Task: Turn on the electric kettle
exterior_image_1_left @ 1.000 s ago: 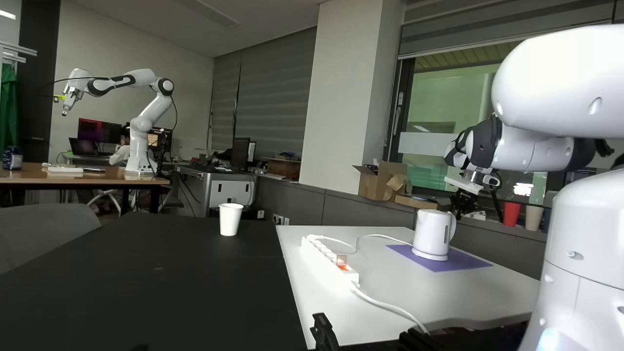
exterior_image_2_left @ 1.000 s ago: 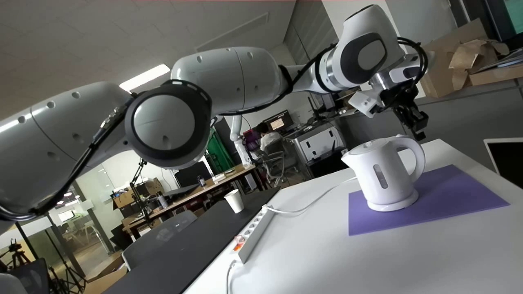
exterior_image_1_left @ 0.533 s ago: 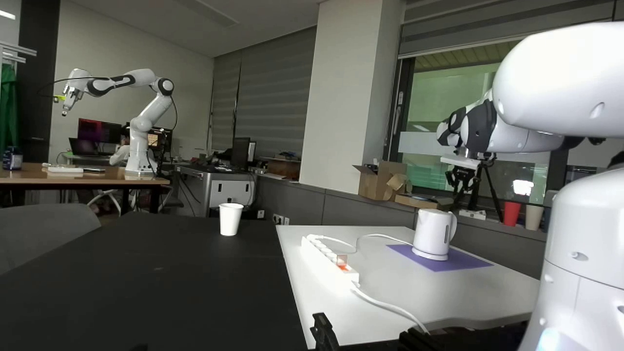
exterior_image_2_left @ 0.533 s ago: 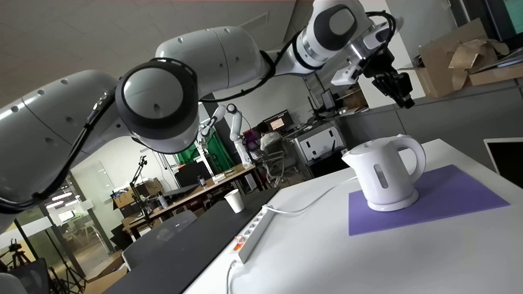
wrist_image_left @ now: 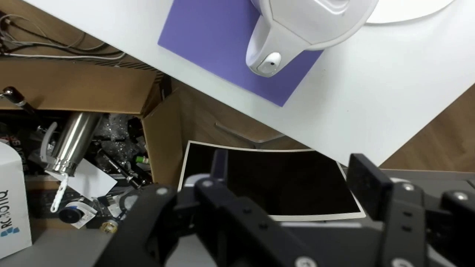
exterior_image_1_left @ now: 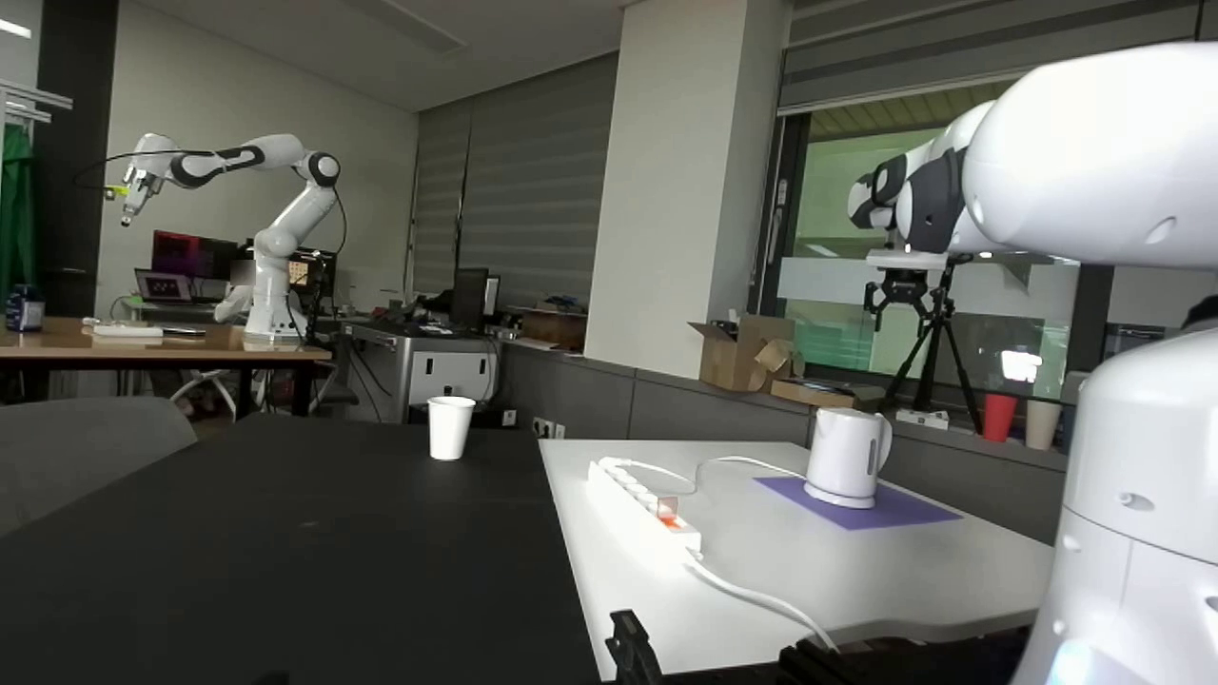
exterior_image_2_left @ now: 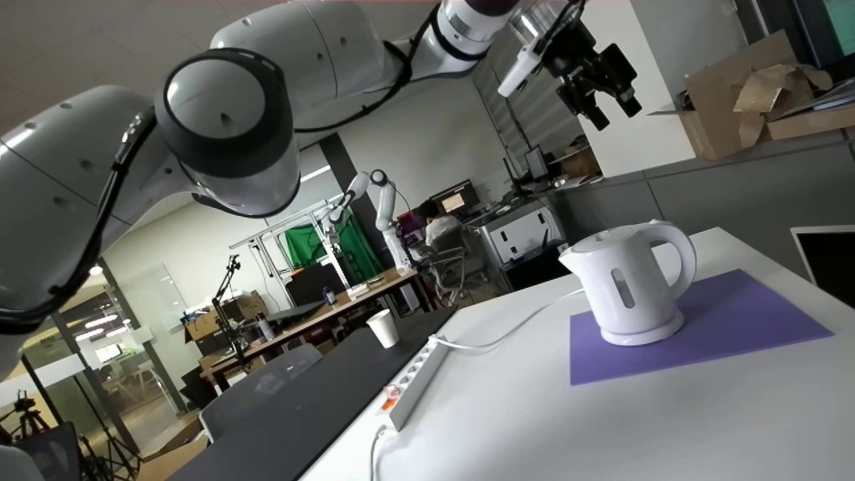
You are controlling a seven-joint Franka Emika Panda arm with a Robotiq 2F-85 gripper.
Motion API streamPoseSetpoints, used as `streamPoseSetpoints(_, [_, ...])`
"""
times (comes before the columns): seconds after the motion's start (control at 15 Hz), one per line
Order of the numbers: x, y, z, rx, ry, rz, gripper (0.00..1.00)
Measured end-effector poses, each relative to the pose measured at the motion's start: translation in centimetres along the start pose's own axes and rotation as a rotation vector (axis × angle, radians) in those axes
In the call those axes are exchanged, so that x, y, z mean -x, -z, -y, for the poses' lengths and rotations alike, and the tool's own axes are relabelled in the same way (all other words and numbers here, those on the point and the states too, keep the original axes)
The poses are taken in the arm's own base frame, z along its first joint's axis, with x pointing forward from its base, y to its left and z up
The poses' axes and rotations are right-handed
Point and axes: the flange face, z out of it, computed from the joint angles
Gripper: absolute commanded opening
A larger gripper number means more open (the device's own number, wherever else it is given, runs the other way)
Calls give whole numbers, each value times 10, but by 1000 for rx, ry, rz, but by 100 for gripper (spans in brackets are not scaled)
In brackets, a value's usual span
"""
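The white electric kettle (exterior_image_2_left: pixel 621 284) stands upright on a purple mat (exterior_image_2_left: pixel 755 321) in both exterior views. Seen from above in the wrist view, the kettle (wrist_image_left: pixel 319 22) is cut off at the top edge, and a small oval switch with a dark dot (wrist_image_left: pixel 271 63) sits at the end of its handle. Whether the switch is pressed I cannot tell. My gripper (exterior_image_2_left: pixel 616 113) hangs in the air well above the kettle, touching nothing. In the wrist view the black fingers of the gripper (wrist_image_left: pixel 292 171) stand wide apart with nothing between them.
On the white table lies a power strip (exterior_image_2_left: pixel 414 387) with an orange switch, its cord running to the kettle. A white cup (exterior_image_1_left: pixel 449 428) stands on the black table. Beyond the table edge are a dark framed panel (wrist_image_left: pixel 282 181) and an open cardboard box (wrist_image_left: pixel 163 133).
My gripper has risen from just behind the kettle's handle, moving up and away from it. Its fingers have spread apart from a closed stance. The kettle has stayed in place.
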Motion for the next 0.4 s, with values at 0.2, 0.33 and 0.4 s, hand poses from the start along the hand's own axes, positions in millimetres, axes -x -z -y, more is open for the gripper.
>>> streamPoseSetpoints(0.2, [2, 14, 1, 34, 45, 8, 100])
streamPoseSetpoints(0.33, [3, 14, 2, 34, 46, 12, 100])
streamPoseSetpoints(0.4, [3, 11, 2, 35, 47, 15, 100])
